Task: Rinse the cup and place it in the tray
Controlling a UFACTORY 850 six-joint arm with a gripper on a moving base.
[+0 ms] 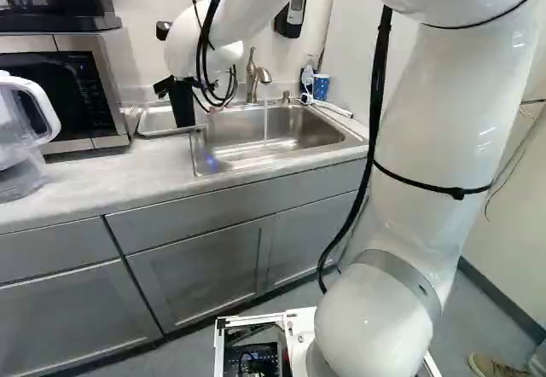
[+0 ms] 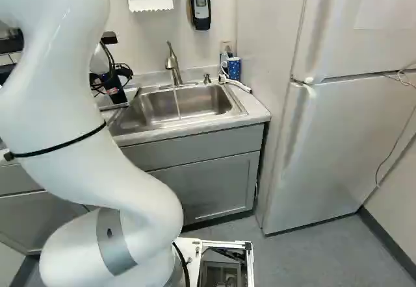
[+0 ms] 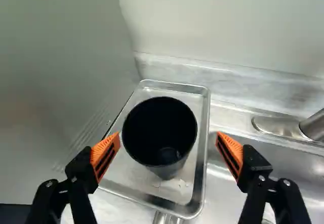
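The gripper (image 1: pixel 163 88) is over the counter left of the sink in the left base view, its fingers not clear there. In the wrist view the gripper (image 3: pixel 168 137) stands open, one orange-padded finger to each side of the black cup (image 3: pixel 171 171). A gap shows between the cup's rim and the right finger; the left one comes close to the cup. The cup is upright, mouth up, on the metal tray (image 3: pixel 201 158), with a little shine at its bottom inside. A thin stream of water runs from the faucet (image 1: pixel 252 77) into the sink (image 1: pixel 299 130).
A microwave (image 1: pixel 107 95) stands beside the tray, with a clear pitcher (image 1: pixel 21 138) nearer on the counter. The wall rises behind. A blue patterned cup (image 2: pixel 234 68) and a white hose-like item (image 2: pixel 238 85) lie by the sink's far right corner; a fridge (image 2: pixel 331 144) stands right of it.
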